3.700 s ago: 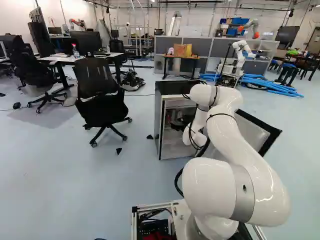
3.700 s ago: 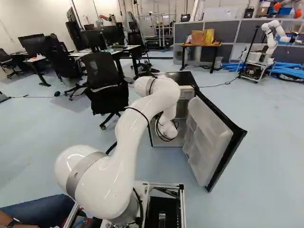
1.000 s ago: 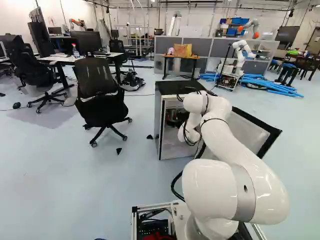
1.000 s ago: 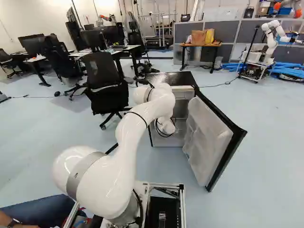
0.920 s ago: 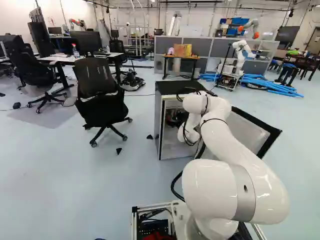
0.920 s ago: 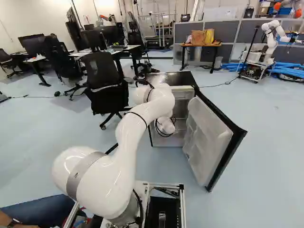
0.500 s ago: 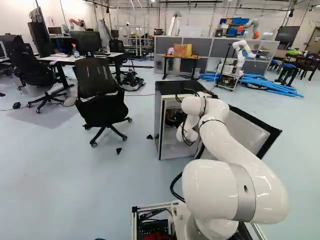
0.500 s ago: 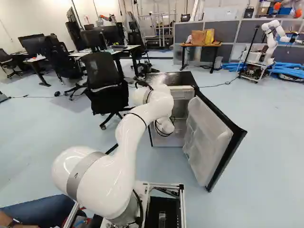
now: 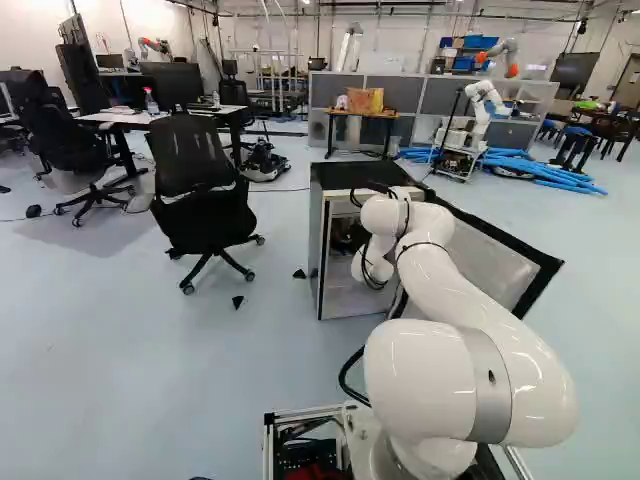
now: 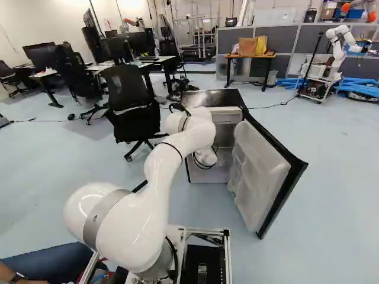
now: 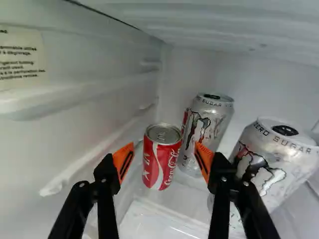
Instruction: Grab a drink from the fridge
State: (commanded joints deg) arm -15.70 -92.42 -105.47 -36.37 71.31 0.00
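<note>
Standing nr silver cans (image 11: 216,123), shiny red cyl. can (image 11: 160,162)

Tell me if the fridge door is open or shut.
Open: the door stands angled out from the fridge, its white inner side showing, and the wrist view shows the gripper inside.

Red can (image 11: 160,162): "Coca-Cola"
Nearer silver can (image 11: 286,159): "ZERO SUGAR" under its rim
Farther silver can (image 11: 212,122): "SUGAR"
Label on fridge wall (image 11: 20,57): small print, partly "dégivrage"
</note>
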